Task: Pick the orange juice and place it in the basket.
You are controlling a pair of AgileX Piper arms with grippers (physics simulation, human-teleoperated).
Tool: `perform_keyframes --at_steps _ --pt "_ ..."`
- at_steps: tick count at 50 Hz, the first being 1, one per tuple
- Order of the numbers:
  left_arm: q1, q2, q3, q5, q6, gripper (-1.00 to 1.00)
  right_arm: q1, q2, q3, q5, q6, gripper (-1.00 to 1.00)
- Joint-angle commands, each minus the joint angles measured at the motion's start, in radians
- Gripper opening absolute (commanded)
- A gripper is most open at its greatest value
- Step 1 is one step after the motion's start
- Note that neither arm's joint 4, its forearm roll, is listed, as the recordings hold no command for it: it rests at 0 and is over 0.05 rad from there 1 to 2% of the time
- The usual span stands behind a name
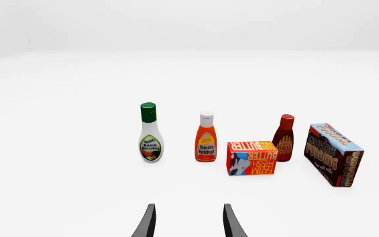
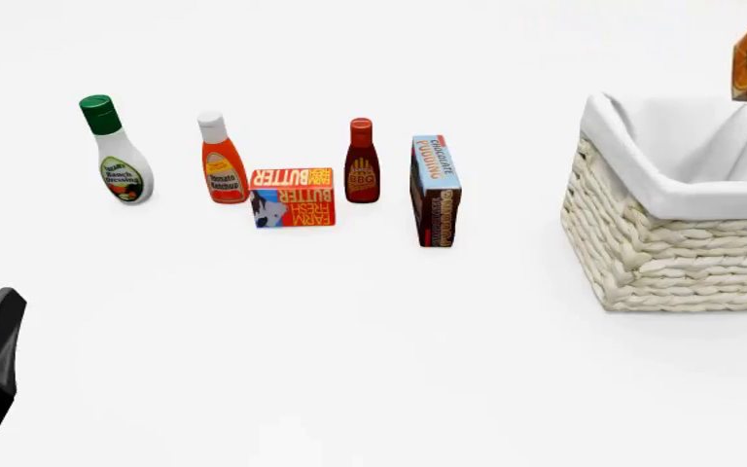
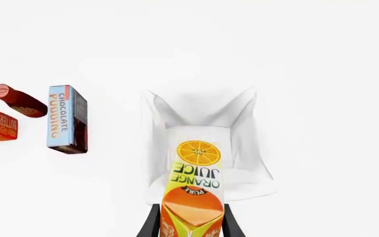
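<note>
Right gripper (image 3: 191, 224) fingers clamped on either side of the orange juice (image 3: 193, 190), carton held in the air above the basket (image 3: 160, 128), over its white-lined opening. Left gripper (image 1: 188, 222) fingers apart, holding nothing, well short of the ranch dressing bottle (image 1: 150, 133) and ketchup bottle (image 1: 206, 138).

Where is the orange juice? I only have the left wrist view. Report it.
Observer: The orange juice is shut in the right gripper, held above the basket.
Operator: Confirm it is over the opening, not the rim.
Observer: In the right wrist view the carton hangs over the white cloth lining, inside the rim's outline.
Operator: Tell me where the basket sits relative to my groceries.
Observer: In the front view it stands to the right of the chocolate pudding box, apart from it.
</note>
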Motion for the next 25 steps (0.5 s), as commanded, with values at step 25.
perform_keyframes --at_steps 25 --pt "0.0 0.0 0.0 0.0 0.0 1.0 -0.021 0.121 -0.073 0.0 0.039 -1.0"
